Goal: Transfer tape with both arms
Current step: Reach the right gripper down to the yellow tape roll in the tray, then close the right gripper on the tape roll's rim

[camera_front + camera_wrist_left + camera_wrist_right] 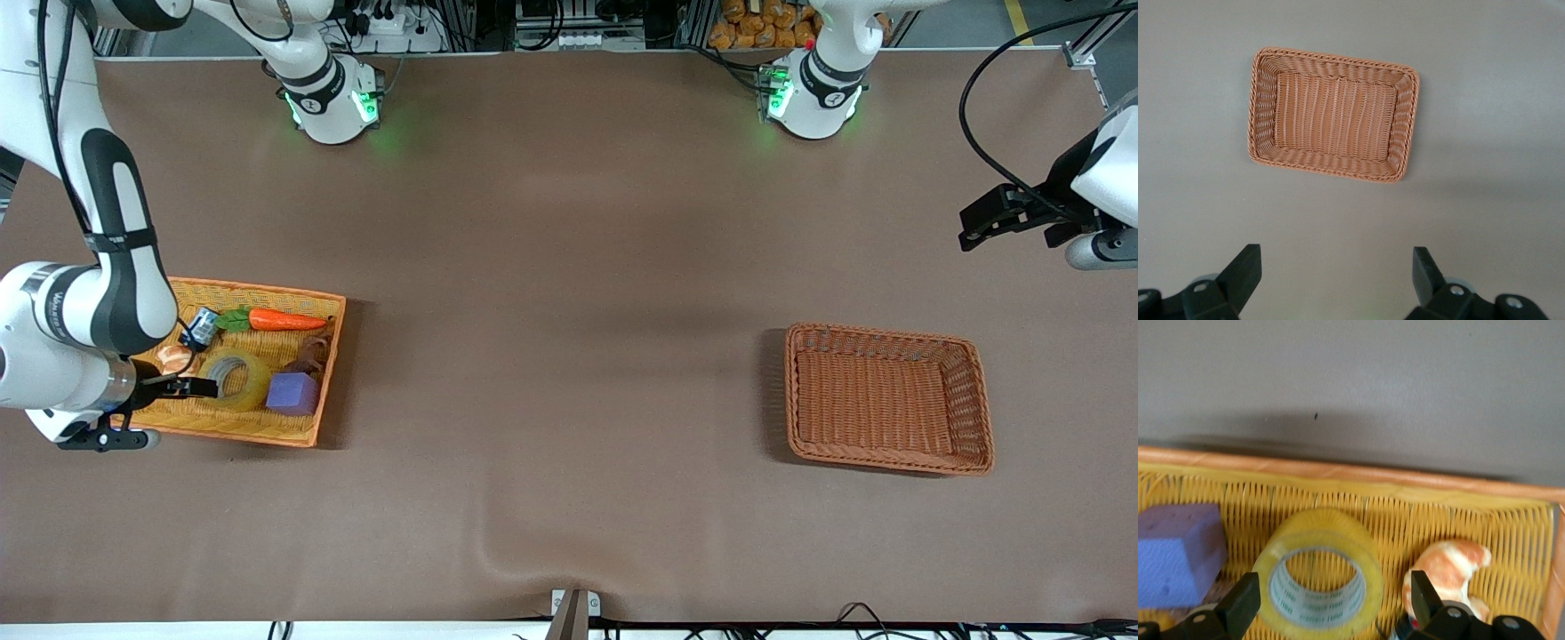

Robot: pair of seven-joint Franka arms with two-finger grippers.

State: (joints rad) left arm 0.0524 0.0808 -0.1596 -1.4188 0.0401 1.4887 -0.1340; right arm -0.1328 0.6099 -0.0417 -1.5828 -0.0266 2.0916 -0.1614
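Tape (235,377): lies flat in the yellow basket (313,425) at the right arm's end of the table, with the purple cube (292,393) at its 3 o'clock and the croissant (175,358) at its 10 o'clock in the front view
Right gripper (191,387): low over the tape, jaws spread either side of the roll, seemingly lined up for a grasp
Left gripper (1337,277): waits high above bare table near the brown basket (978,391), jaws wide open, probably ready to receive the roll
Carrot (286,320): at the tape's 1 o'clock, clear of the grasp
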